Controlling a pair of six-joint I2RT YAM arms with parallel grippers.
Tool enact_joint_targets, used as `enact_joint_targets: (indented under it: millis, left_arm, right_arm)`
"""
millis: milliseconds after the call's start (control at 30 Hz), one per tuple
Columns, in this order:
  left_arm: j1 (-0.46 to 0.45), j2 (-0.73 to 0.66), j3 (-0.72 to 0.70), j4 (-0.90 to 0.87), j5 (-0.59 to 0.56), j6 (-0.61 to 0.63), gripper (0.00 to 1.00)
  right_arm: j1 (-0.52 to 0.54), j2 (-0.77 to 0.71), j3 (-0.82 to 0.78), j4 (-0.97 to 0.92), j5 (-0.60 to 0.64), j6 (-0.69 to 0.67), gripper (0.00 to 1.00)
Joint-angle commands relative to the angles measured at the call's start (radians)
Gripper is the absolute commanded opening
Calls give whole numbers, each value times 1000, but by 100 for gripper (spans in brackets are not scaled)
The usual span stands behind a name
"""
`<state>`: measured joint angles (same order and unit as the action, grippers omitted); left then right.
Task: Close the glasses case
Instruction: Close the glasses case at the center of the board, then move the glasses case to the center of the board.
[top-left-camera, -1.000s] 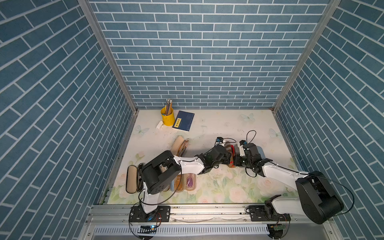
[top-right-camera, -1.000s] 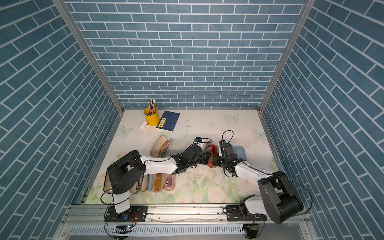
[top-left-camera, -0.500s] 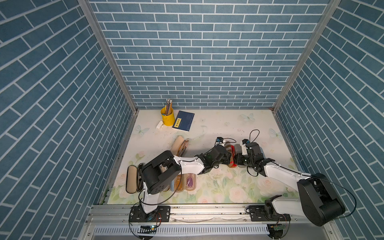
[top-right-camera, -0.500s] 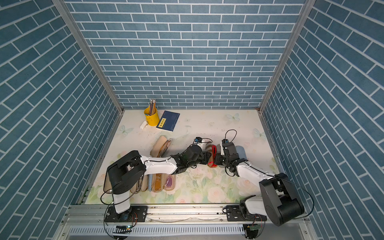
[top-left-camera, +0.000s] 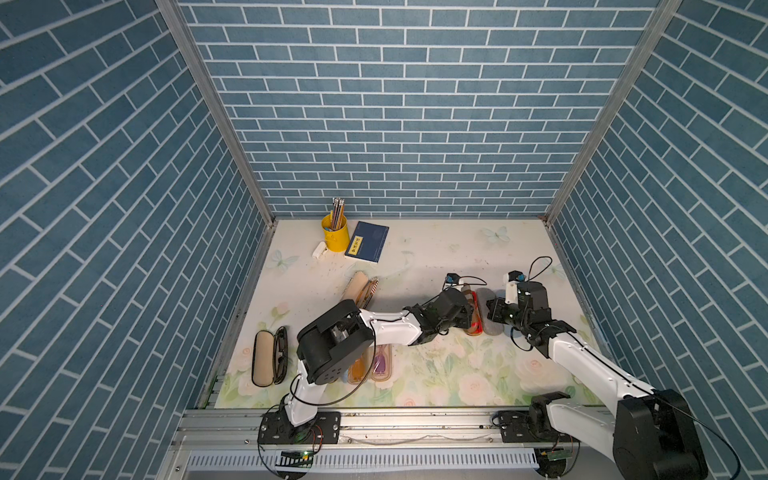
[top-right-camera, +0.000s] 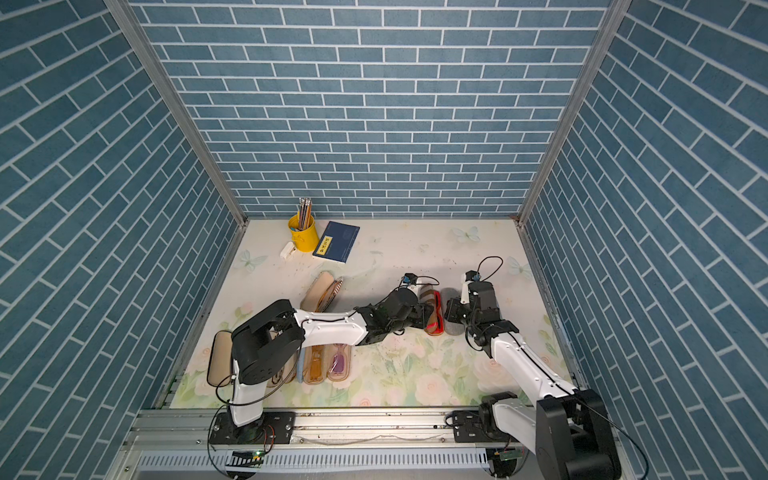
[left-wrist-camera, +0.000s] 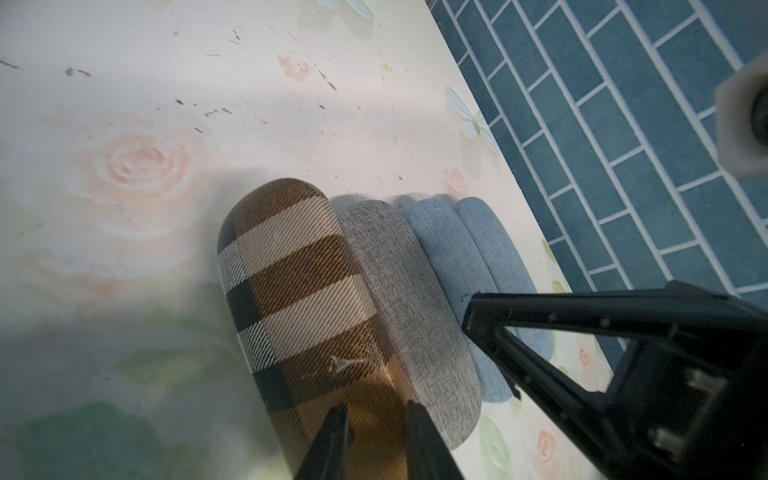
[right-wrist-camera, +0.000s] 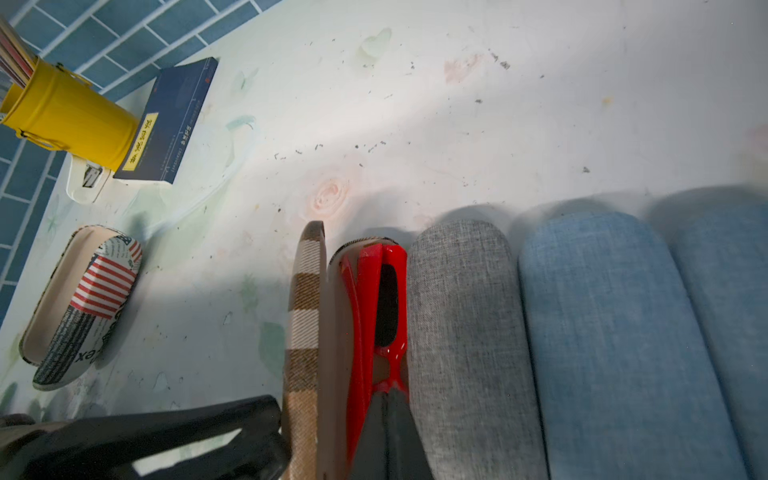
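The left gripper (left-wrist-camera: 376, 409), fingers a sliver apart on nothing, leans against the outside of the plaid glasses case (left-wrist-camera: 299, 282) where its lid (right-wrist-camera: 305, 316) stands upright, seemingly to tip it shut. The right gripper (right-wrist-camera: 388, 399), fully closed, hovers with its tips beside the red glasses (right-wrist-camera: 370, 291). The case lies between the arms, touching a gray case (right-wrist-camera: 465, 332); since a second ago both grippers and the plaid case have moved to the right.

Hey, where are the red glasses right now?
In both top views the red glasses lie in the open plaid case, right of centre, with the grey case alongside on their right.
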<state>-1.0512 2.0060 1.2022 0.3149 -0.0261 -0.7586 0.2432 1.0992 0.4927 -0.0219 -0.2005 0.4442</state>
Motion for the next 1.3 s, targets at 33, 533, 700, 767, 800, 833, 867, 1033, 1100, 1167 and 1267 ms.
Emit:
enact_joint_targets:
  millis: [33,533,700,767,800,833,867,1033,1100,1167,1267]
  left_arm:
    - [-35,86,-15,-193,32,20,29]
    - [-53,67,22,-234,-8,29,37]
    - [-54,-73,-19,-194,-23,13,49]
    - [-49,-126,-43,-194,-45,11,53]
    - [-40,-156,-63,-187,-52,7,54]
    - [-31,-182,-95,-176,-51,1,54]
    - [-16,-215,-131,-157,-46,-9,54]
    - [67,-425,-350,-43,-52,-38,55]
    - [100,-537,-417,-56,-93,-35,61]
    - [131,-649,-467,-84,-128,-29,65]
    - [175,-823,-511,-175,-207,-14,76]
  right_arm:
    - [-17,-1,-29,11,-58,-21,0]
    - [-43,-37,-90,60,-89,1,0]
    - [-50,-62,-65,34,-98,-4,0]
    - [-50,-76,-57,23,-106,-12,1]
    - [-50,-86,-58,19,-113,-18,1]
    - [-50,-96,-58,20,-123,-22,1]
    - [-51,-109,-61,23,-140,-24,2]
    - [-16,-149,-115,132,-256,30,18]
    - [82,-143,-120,154,-204,51,31]
    - [212,-115,-111,178,-116,79,40]
    - [367,-25,-118,283,-68,166,45]
